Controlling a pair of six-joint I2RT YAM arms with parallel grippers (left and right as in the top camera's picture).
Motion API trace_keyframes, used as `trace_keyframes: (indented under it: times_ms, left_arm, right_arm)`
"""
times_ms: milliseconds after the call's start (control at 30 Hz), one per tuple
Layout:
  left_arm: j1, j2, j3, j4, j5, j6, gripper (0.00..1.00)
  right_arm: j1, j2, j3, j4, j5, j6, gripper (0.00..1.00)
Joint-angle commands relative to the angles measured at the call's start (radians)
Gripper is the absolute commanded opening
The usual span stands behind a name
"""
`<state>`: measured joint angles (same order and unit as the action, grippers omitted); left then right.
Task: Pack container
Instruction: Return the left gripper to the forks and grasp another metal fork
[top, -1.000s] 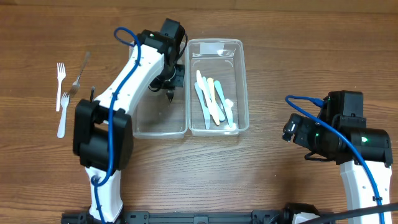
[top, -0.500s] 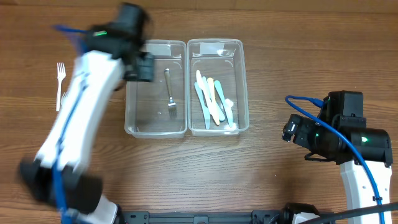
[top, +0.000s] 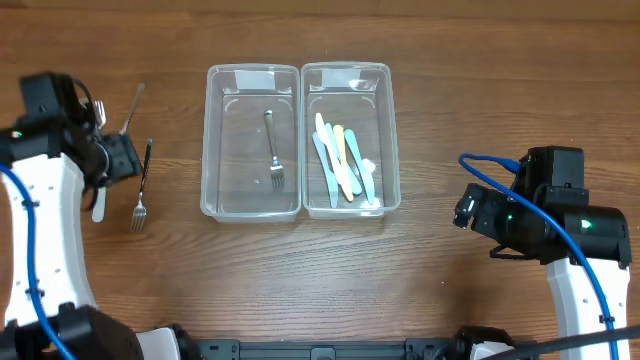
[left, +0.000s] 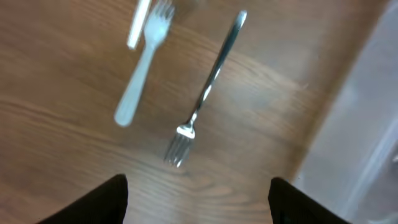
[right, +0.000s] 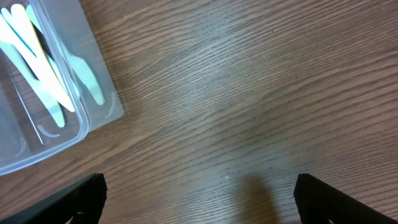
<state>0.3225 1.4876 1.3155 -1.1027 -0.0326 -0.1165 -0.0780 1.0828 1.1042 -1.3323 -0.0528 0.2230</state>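
Observation:
Two clear plastic containers stand side by side. The left container (top: 215, 205) holds one metal fork (top: 272, 150). Several pastel plastic utensils (top: 340, 160) lie in the right container (top: 392, 150). My left gripper (top: 124, 160) hovers open and empty over the loose cutlery at the table's left. Just beyond its fingers in the left wrist view lie a metal fork (left: 205, 93) and a white plastic fork (left: 142, 68). My right gripper (top: 466, 210) stands open and empty above bare wood, right of the containers.
A second metal fork (top: 131, 107) and a white plastic fork (top: 98, 206) lie on the table at the left, partly under my left arm. The left container's wall (left: 367, 124) shows at the right edge of the left wrist view.
My left arm swung from over the left container out to the table's left side. It opened and left a metal fork in that container. The right arm stayed still.

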Motion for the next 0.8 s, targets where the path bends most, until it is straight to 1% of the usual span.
trace_keyframes:
  times_ms: [0,67,200,533,667,767]
  left_arm:
    - [0.009,0.039,-0.11,0.105,0.034,0.129,0.73]
    - [0.009,0.071,-0.127,0.141,0.033,0.148,0.73]
    - [0.011,0.168,-0.129,0.209,0.033,0.148,0.74]
    - [0.011,0.396,-0.129,0.269,0.034,0.192,0.74]
    - [0.011,0.441,-0.129,0.29,0.058,0.229,0.74]
    - [0.011,0.465,-0.129,0.3,0.059,0.229,0.73]
  right_arm:
    - [-0.001,-0.003,0.008,0.003,-0.005,-0.007,0.99]
    - [-0.001,-0.003,0.008,0.003,-0.005,-0.007,0.98]
    - [-0.001,-0.003,0.008,0.003,-0.005,-0.007,0.98]
    - [-0.001,-0.003,0.008,0.002,-0.005,-0.01,0.99]
    - [-0.001,-0.003,0.008,0.003,-0.005,-0.01,0.99]
    - [-0.001,-0.003,0.008,0.002,-0.005,-0.01,0.99]
